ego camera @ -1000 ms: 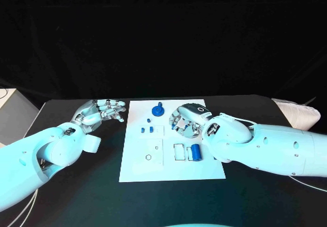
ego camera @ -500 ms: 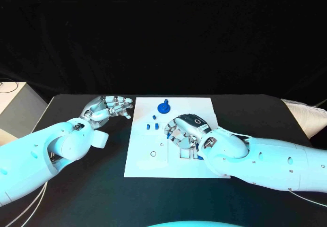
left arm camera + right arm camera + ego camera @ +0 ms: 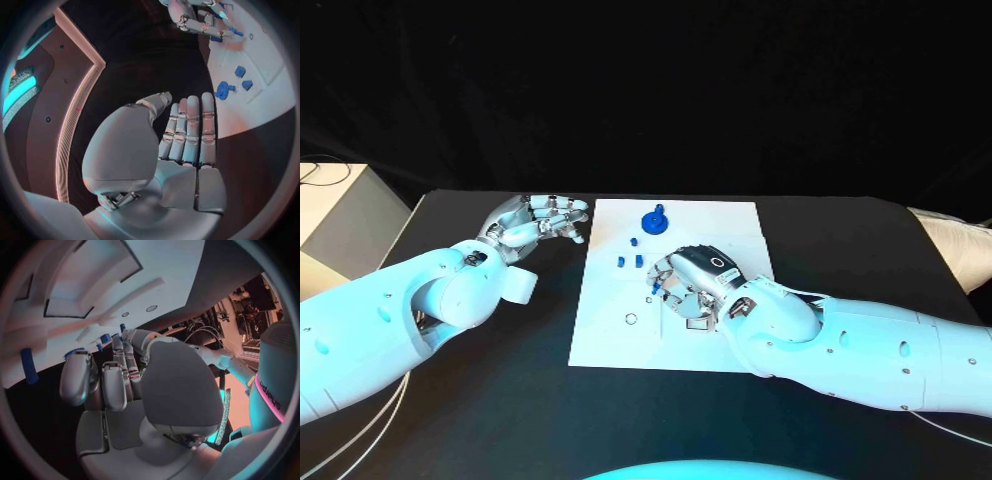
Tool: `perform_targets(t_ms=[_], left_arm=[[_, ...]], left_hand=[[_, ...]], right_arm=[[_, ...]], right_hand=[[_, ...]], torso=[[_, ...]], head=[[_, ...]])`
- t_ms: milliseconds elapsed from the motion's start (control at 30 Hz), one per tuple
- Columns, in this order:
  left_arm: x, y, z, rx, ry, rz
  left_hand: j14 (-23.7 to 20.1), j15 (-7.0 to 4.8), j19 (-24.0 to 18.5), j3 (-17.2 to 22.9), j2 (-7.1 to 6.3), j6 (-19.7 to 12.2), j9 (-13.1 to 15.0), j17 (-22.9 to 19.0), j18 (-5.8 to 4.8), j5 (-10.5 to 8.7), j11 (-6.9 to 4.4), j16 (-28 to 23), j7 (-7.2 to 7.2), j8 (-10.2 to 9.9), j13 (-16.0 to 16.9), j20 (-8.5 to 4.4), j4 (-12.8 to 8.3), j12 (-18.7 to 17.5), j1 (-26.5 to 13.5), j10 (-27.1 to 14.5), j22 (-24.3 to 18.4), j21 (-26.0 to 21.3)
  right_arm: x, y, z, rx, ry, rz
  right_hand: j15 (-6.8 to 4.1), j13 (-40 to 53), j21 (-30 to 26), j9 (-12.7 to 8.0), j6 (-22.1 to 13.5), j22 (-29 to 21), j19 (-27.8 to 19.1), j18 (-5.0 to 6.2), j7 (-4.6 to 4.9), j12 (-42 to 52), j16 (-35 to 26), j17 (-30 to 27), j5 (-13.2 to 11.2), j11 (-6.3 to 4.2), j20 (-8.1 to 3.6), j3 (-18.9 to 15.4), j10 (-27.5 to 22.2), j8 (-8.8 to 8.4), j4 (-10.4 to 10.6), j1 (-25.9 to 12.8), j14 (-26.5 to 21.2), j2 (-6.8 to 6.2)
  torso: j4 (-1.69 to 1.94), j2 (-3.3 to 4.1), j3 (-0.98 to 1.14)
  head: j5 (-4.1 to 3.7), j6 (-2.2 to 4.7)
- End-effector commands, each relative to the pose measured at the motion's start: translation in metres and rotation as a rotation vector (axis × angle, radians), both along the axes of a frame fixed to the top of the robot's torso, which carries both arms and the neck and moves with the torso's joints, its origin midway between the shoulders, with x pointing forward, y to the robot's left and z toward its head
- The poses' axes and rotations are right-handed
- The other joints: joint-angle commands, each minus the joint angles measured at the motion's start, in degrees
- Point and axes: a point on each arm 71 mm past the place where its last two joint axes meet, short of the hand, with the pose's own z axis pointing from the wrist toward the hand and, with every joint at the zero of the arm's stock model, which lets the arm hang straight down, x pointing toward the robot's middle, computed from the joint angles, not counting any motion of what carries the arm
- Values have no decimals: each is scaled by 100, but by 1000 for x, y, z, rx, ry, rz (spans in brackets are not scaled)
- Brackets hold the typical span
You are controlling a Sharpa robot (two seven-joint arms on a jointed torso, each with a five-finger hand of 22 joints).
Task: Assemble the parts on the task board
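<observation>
Lying flat, the white task board (image 3: 733, 345) carries small blue parts (image 3: 627, 262); the right hand's fingers hold one, the left hand's nothing.

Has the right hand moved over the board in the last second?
Yes. The right hand has come toward the robot, away from the blue disc on the board.

I'm seeing cool cyan light washing over both arms while the backdrop is staying black. The task board (image 3: 733, 225) is glowing bright against the dark table (image 3: 473, 400). Both wrist pictures are bending straight edges, with warmer pinkish tones and soft blur at the rims.
</observation>
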Motion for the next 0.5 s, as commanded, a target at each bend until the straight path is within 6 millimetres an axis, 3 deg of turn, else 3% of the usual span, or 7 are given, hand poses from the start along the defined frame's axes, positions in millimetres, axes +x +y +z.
perform_targets(t_ms=[33,500], left_arm=[[0,-1,1,-12,-8,-1],[-1,-2,2,-12,-10,0]], left_hand=[[26,-7,52,6,8,-25,-5,-5,66,29,2,-28,5,-11,-9,-2,-30,-37,48,-49,3,-29],[29,-4,52,3,9,-29,-8,-8,65,29,6,-36,10,-14,-12,-2,-28,-38,49,-54,5,-29]], right_arm=[[-1,3,-1,-11,-21,17],[-2,10,-5,-28,-10,31]], right_hand=[[-7,2,-15,8,-10,299,46,-83,44,-20,-6,-9,13,17,-51,26,14,-16,-20,-39,240,-21],[3,-9,-31,12,-17,295,41,-81,54,-27,-7,-17,-3,28,-45,27,4,-22,-32,-81,239,-40]], torso=[[-1,-2,2],[-12,1,2]], head=[[36,-25],[86,-77]])
